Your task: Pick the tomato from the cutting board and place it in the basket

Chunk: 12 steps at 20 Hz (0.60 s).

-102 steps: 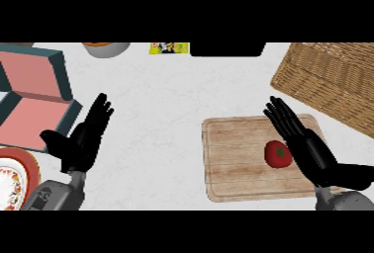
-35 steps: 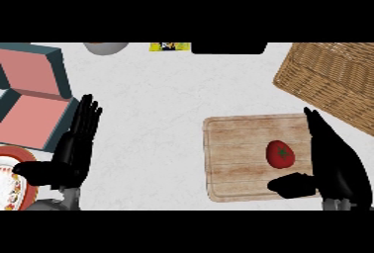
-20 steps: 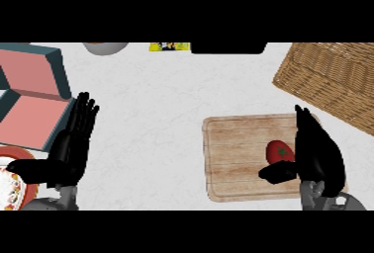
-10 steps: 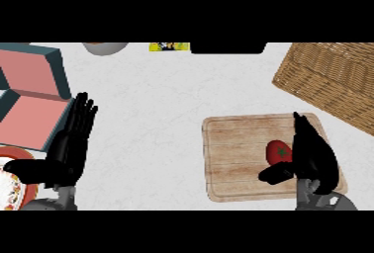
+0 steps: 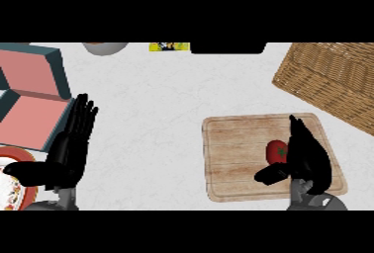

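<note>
A red tomato (image 5: 277, 150) lies on the wooden cutting board (image 5: 234, 148) at the lower right. My right hand (image 5: 305, 157) is set against the tomato's right side, hiding part of it, with the fingers stretched up along it and the thumb (image 5: 269, 174) just below it. The fingers do not curl round the tomato. The wicker basket (image 5: 336, 79) stands at the upper right, beyond the board. My left hand (image 5: 66, 153) rests open at the lower left, fingers pointing up.
A teal box with pink compartments (image 5: 29, 94) sits at the left edge. A red-rimmed plate (image 5: 15, 178) shows at the lower left corner. A grey bowl (image 5: 106, 48), a yellow packet (image 5: 169, 47) and a dark object (image 5: 228, 47) line the far edge.
My right hand has closed in from the right onto the tomato's side, thumb coming under it. The tomato and the left hand have stayed where they were.
</note>
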Motion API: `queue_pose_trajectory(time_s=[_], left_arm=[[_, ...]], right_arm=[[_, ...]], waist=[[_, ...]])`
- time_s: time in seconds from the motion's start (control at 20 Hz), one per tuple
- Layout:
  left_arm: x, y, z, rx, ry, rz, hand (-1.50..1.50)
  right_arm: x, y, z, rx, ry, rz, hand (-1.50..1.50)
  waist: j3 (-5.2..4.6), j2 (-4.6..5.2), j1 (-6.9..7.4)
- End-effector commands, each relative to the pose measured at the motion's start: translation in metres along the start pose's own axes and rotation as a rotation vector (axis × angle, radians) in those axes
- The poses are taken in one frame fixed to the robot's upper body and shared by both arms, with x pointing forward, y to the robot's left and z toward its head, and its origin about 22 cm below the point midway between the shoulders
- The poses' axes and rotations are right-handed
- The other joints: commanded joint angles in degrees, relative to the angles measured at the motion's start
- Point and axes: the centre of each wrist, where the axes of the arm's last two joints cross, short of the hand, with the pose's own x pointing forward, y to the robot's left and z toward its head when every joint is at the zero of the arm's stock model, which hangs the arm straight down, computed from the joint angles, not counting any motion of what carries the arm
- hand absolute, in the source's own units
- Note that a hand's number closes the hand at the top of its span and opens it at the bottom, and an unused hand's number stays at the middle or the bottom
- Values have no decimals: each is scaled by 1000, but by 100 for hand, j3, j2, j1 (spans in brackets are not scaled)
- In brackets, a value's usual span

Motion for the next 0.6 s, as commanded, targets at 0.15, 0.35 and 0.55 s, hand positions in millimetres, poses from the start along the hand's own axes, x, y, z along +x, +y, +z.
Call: queue_pose_trajectory(time_s=[0.15,0.35,0.55], left_arm=[[-14,3,12,-10,3,5,0],[-8,0,-5,0,5,-20,0],[-5,-6,-4,-8,22,-3,0]], right_arm=[[-5,23,-9,32,105,9,-150],[5,25,-15,11,101,13,-150],[-1,30,-20,51,74,26,150]], waist=[[0,2,9],[0,4,2],[0,3,-1]])
